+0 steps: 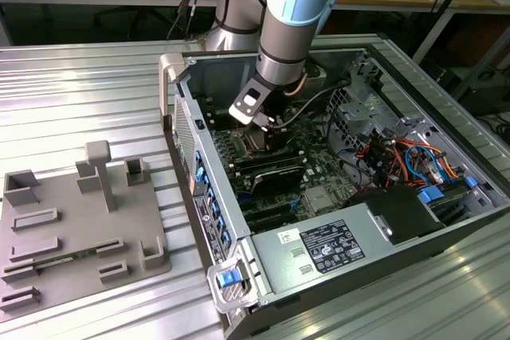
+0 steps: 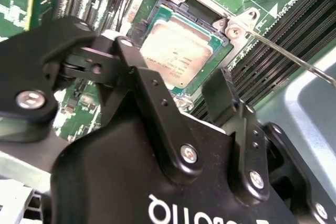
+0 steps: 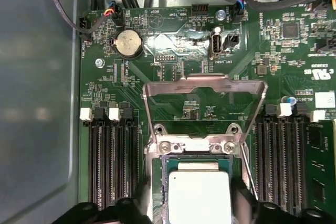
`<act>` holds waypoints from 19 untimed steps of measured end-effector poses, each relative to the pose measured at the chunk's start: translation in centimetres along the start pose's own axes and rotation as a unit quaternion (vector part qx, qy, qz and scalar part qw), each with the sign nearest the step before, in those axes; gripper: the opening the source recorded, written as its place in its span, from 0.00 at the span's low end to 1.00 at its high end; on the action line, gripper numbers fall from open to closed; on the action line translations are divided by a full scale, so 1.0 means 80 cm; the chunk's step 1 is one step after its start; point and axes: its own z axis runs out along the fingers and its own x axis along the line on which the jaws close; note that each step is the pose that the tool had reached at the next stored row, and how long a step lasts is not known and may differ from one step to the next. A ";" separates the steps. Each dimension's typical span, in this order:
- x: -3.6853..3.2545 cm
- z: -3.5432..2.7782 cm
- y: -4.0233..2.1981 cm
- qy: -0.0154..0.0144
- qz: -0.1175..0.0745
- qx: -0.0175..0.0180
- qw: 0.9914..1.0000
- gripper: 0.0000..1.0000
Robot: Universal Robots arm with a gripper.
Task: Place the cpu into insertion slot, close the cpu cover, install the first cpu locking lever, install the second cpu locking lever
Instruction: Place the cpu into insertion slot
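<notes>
First wrist view – cpu cover (image 3: 205, 80) raised, cpu (image 3: 198, 198) seated.

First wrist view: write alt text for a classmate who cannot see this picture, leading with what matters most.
The cpu sits in the insertion slot on a green motherboard, with the cpu cover swung open beyond it, not yet closed. The gripper is open, its black fingers flanking the cpu, and dark memory slots run along both sides.
</notes>
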 end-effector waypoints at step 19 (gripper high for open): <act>-0.0001 -0.0093 0.0004 -0.001 0.000 0.000 1.000 0.76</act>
